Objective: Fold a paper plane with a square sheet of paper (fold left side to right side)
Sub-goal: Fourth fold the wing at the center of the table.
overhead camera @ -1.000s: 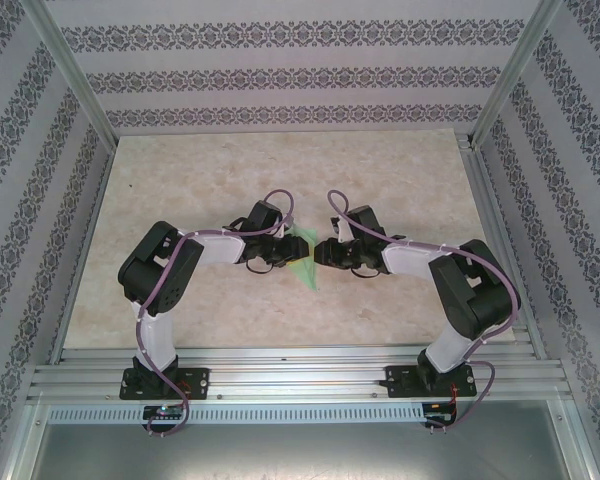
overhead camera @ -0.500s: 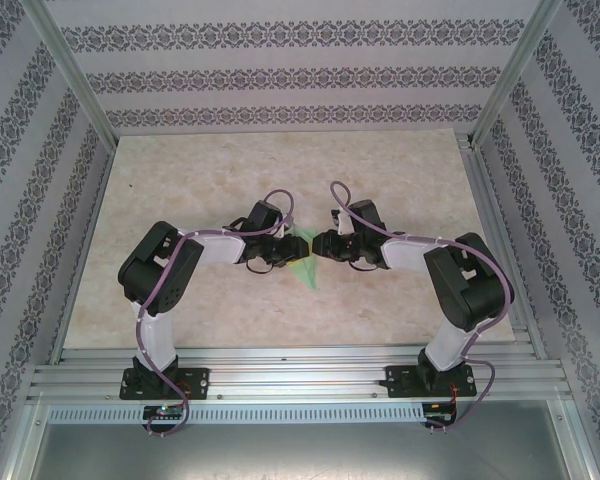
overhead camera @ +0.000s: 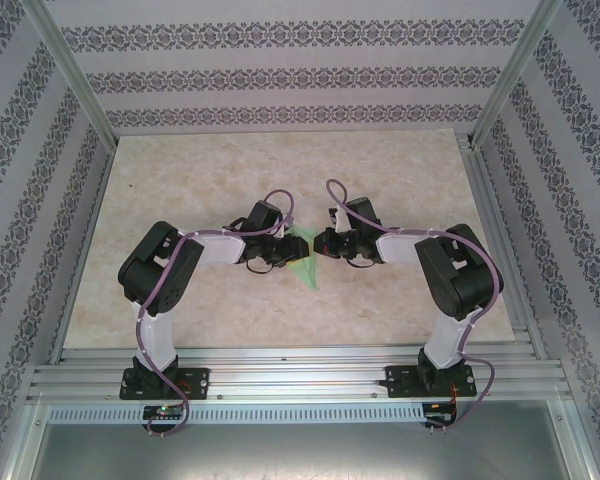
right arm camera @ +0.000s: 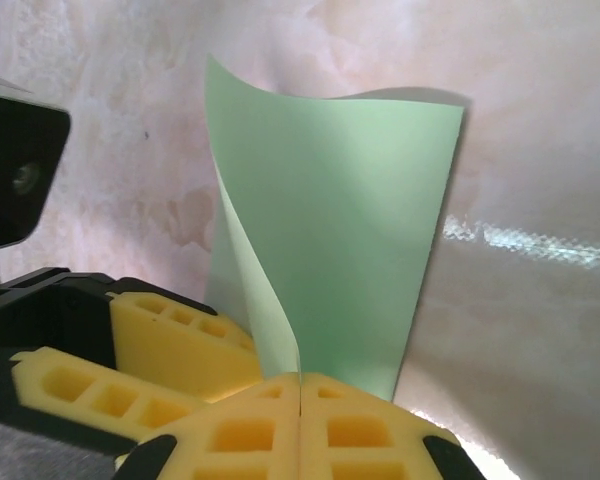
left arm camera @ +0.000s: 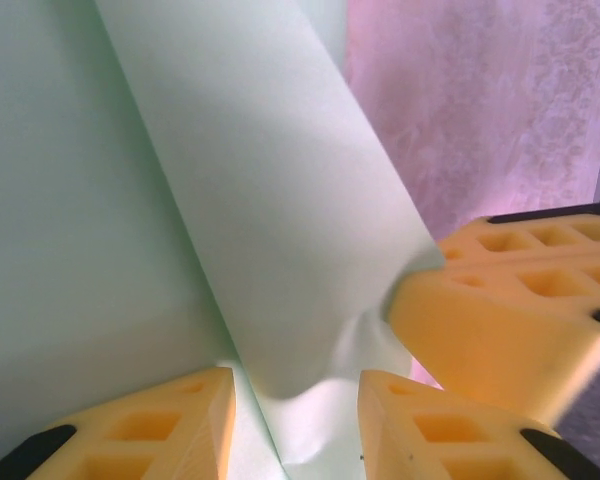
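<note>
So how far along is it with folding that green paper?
Partway. Done: the paper already narrows to a point in the overhead view. In hand: the right pincer is shut on one edge, holding a curled flap upright, while the left pincer, jaws apart, straddles the paper. Left: laying that flap across and creasing it flat.

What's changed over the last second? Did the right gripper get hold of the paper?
The right gripper moved slightly toward the back of the table, and its jaws closed on the raised flap of the green sheet of paper, now pinched between them. The left gripper stayed put at the sheet, jaws apart; the sheet kept its spot on the table.
</note>
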Motion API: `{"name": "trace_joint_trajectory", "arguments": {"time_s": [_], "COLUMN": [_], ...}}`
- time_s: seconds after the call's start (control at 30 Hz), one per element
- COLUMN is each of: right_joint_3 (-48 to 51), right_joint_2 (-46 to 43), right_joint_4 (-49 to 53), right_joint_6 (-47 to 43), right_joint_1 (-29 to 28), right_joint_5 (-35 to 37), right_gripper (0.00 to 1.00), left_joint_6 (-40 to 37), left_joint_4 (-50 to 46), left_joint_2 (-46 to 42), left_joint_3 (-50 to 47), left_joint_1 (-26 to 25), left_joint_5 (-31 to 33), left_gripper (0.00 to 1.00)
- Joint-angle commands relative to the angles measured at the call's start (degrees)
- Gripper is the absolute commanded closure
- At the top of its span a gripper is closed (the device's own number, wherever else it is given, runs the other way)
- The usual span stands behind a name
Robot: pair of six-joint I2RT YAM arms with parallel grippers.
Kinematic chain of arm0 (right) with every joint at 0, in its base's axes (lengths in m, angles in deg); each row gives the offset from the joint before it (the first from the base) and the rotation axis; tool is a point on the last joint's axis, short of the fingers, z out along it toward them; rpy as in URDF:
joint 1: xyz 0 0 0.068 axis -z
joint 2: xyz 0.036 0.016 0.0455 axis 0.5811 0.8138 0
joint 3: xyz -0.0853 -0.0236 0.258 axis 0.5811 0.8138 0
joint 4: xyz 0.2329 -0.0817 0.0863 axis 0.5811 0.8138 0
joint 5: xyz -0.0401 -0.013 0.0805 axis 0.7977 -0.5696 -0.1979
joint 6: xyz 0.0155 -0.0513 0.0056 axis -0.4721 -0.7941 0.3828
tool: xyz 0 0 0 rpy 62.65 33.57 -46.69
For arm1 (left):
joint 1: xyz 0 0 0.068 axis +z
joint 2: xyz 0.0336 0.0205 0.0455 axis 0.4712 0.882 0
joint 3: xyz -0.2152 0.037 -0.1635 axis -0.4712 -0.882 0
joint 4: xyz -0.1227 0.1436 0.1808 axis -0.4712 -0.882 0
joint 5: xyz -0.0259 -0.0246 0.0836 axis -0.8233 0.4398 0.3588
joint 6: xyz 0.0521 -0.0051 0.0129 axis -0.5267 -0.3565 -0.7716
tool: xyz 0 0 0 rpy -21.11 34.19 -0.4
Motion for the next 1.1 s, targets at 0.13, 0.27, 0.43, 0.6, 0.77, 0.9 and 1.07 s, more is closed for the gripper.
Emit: {"name": "trace_joint_trajectory", "arguments": {"time_s": [0.13,0.27,0.43,0.6,0.77,0.9,1.07], "right_joint_3": [-1.8,-1.5,0.0,1.0,1.5,1.3,-0.1], "right_joint_2": [2.2,2.5,1.3,0.6,0.7,1.4,2.4], "right_joint_4": [0.4,0.5,-0.1,0.0,0.0,0.1,1.8], "right_joint_6": [-2.1,-2.2,-2.0,-1.7,-1.9,-2.1,-2.9], "right_joint_1": [0.6,0.7,0.7,0.5,0.3,0.2,0.1], "right_joint_5": [-0.1,0.1,0.0,0.0,0.4,0.8,1.3], "right_gripper": [0.99,0.99,0.99,0.98,0.98,0.98,0.98], "left_joint_6": [-1.8,-1.8,-1.8,-1.8,-1.8,-1.6,-1.6], "left_joint_4": [-2.4,-2.2,-2.2,-1.9,-1.8,-1.7,-1.4], "left_joint_2": [2.2,2.1,2.2,2.3,2.3,2.4,2.0], "left_joint_3": [-2.0,-2.4,-2.3,-2.3,-2.5,-2.5,-2.7], "left_joint_1": [-0.5,-0.5,-0.5,-0.5,-0.4,-0.5,-0.4], "left_joint_5": [3.3,3.4,3.3,3.3,3.1,3.1,2.8], "left_gripper": [0.61,0.61,0.61,0.61,0.61,0.61,0.61]}}
